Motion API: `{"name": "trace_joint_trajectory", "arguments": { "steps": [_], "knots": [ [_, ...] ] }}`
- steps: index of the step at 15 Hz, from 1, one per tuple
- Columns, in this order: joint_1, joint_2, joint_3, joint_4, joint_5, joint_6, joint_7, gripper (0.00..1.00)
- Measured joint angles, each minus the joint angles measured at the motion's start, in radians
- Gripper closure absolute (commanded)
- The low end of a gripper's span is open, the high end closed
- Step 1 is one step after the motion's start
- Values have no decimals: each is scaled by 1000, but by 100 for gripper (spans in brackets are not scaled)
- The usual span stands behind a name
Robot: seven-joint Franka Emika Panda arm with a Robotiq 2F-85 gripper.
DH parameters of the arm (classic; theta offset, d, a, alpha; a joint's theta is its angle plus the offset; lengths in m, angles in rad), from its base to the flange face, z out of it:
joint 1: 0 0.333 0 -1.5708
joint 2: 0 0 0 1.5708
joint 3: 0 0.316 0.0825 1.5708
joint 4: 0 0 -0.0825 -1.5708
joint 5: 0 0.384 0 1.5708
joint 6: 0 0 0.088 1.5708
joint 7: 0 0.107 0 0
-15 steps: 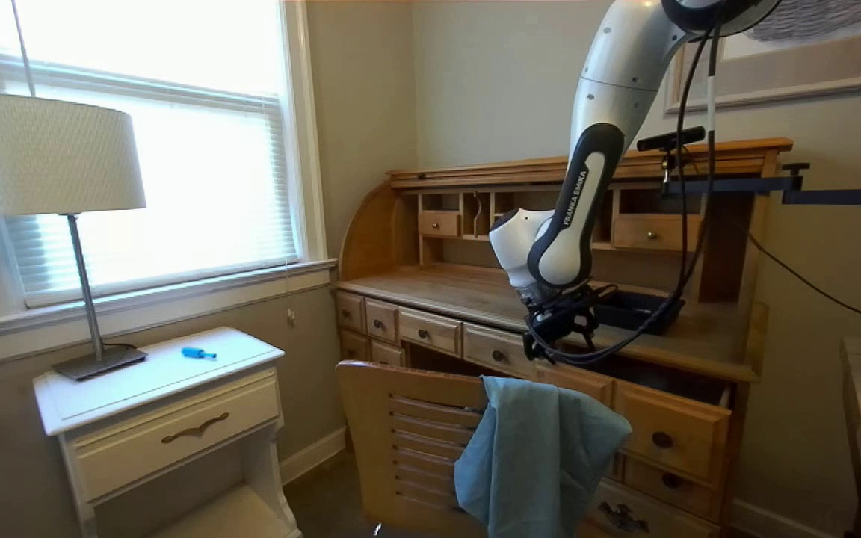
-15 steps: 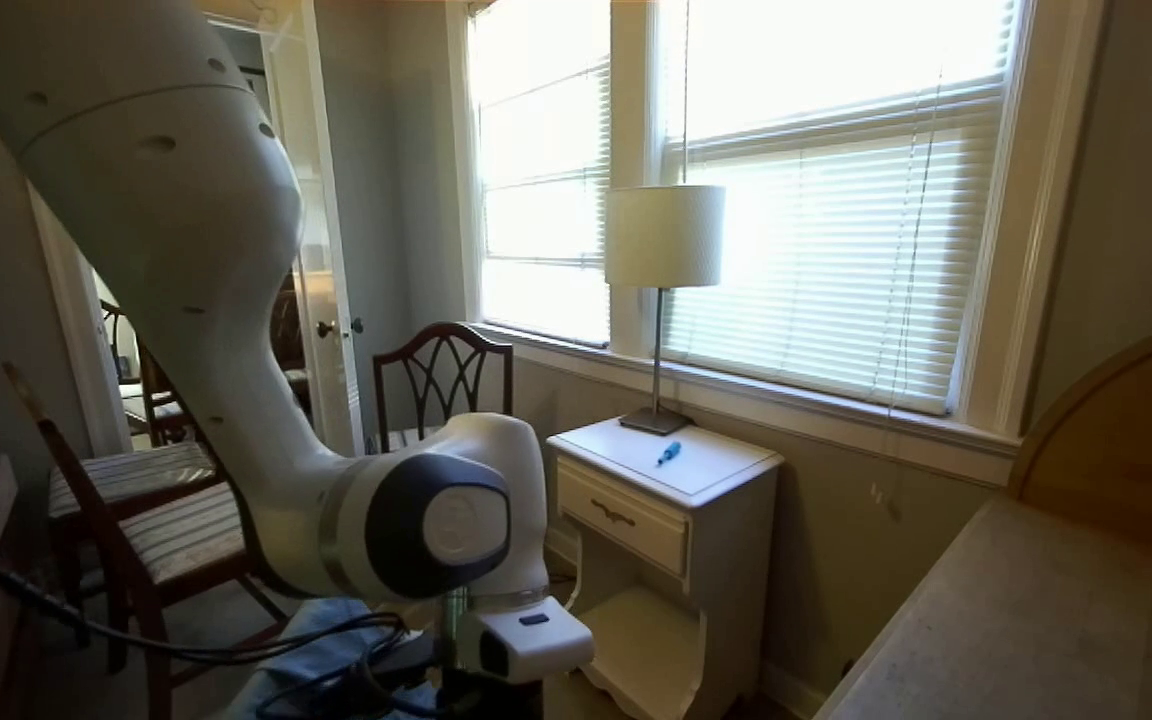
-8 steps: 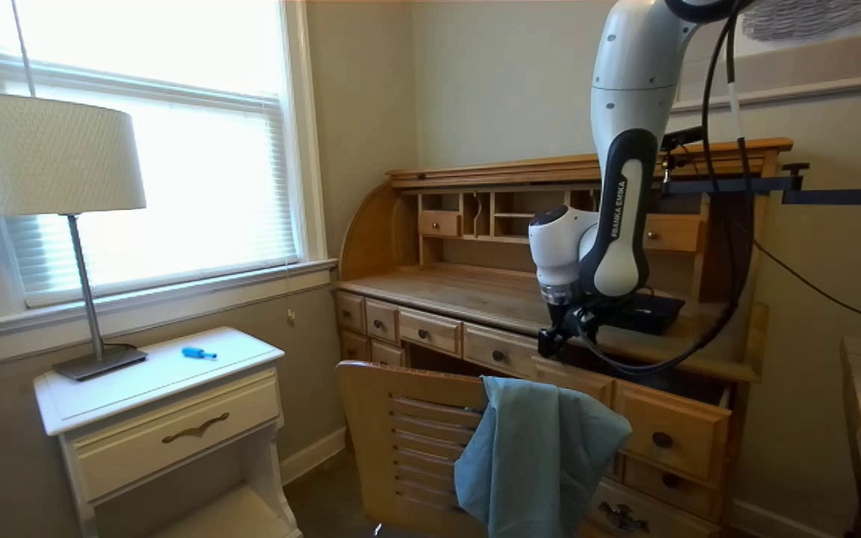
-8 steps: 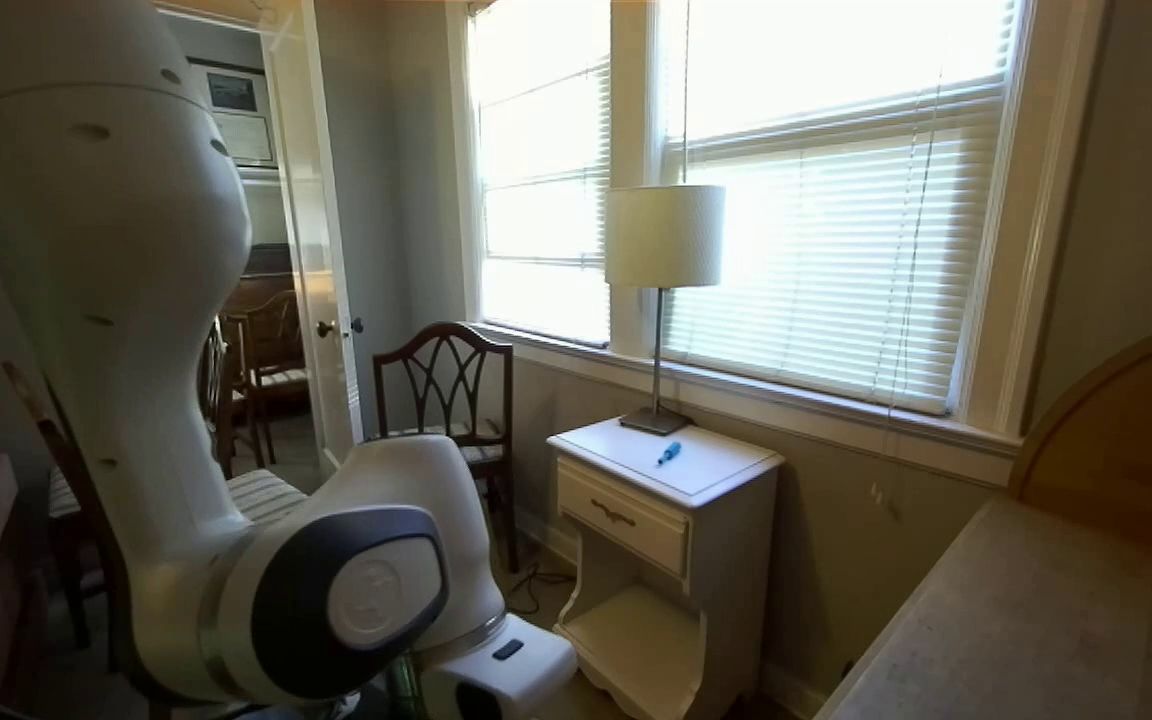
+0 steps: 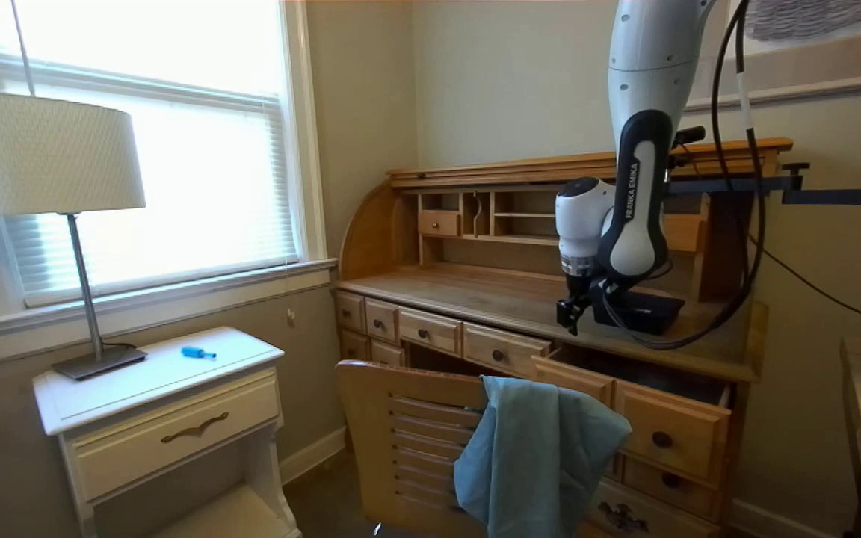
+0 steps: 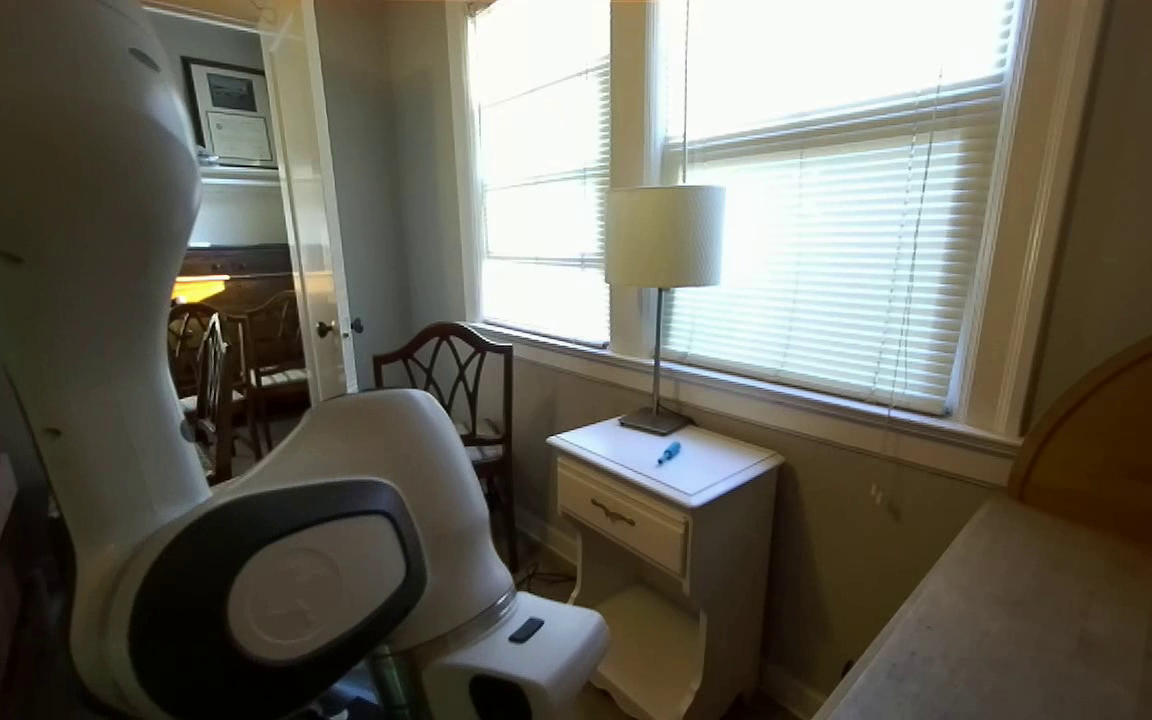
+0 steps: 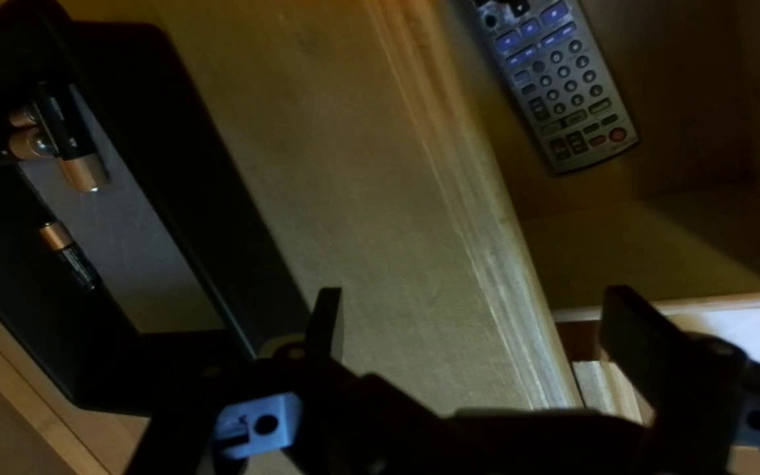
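My gripper is open, with nothing between its fingers in the wrist view. It hangs over the front edge of the wooden desk. In an exterior view the gripper is just beside a black tray on the desktop. In the wrist view the tray lies left of the fingers. It holds several batteries: a cluster and a single one. Right of the desk edge, a grey remote control lies in an open drawer. The drawer front shows in an exterior view.
A wooden chair with a blue cloth stands before the desk. A white nightstand carries a lamp and a small blue tool. A dark chair stands near the window.
The arm has moved rightward and the gripper has risen in an exterior view, from above the open drawer toward the black tray. The tray, chair and blue tool have not moved.
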Motion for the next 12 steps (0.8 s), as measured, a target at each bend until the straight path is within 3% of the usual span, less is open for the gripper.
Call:
{"name": "trace_joint_trajectory", "arguments": {
  "steps": [6, 12],
  "knots": [
    [10, 8, 11, 1, 59, 5, -59, 0],
    [-24, 8, 120, 6, 185, 105, -268, 0]
  ]
}}
